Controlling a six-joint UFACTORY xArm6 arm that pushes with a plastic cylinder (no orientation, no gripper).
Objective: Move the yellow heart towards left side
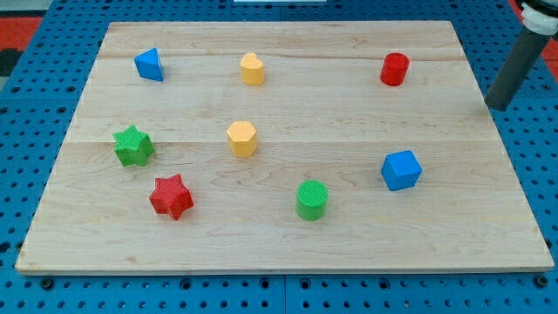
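Observation:
Two yellow blocks lie on the wooden board. The one near the view's top looks like the yellow heart, though its shape is hard to make out. The other, near the board's middle, looks like a hexagon. My rod comes in from the view's top right corner. My tip rests just off the board's right edge, far to the right of both yellow blocks. It touches no block.
A blue triangle lies at the top left and a red cylinder at the top right. A green star and a red star lie at the left. A green cylinder and a blue cube lie at the lower right.

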